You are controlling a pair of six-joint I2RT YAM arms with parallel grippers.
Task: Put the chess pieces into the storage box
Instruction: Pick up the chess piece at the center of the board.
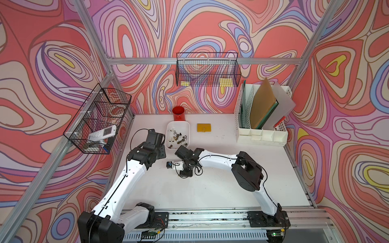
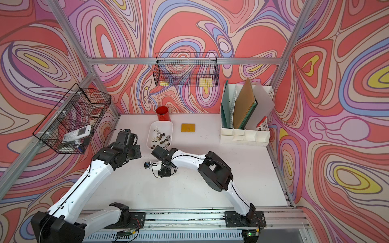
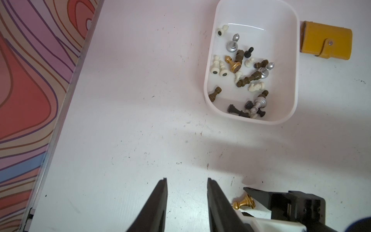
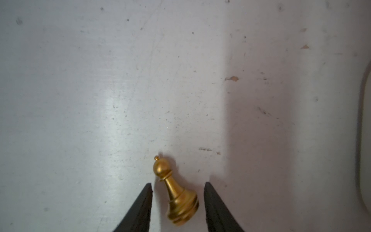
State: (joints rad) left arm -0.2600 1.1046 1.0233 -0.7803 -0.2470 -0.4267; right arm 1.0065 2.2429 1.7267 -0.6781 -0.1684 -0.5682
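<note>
The storage box (image 1: 178, 123) (image 3: 208, 84), a shallow white tray, lies near the table's back in both top views, just in front of the red cup. Several chess pieces (image 3: 247, 76) (image 1: 178, 137) in black, white, silver and gold lie in it. One gold chess piece (image 4: 178, 196) (image 3: 245, 202) lies on its side on the table, close in front of the box. My right gripper (image 4: 178, 184) is open around it, with a gap on each side. My left gripper (image 3: 187, 179) is open beside it over bare table, with nothing between its fingers.
A red cup (image 1: 178, 113) stands behind the box, and a yellow snap case (image 1: 203, 127) (image 3: 325, 42) lies to its right. A white file rack (image 1: 261, 134) fills the back right corner. Wire baskets hang on the left wall (image 1: 99, 120) and the back wall (image 1: 208, 69).
</note>
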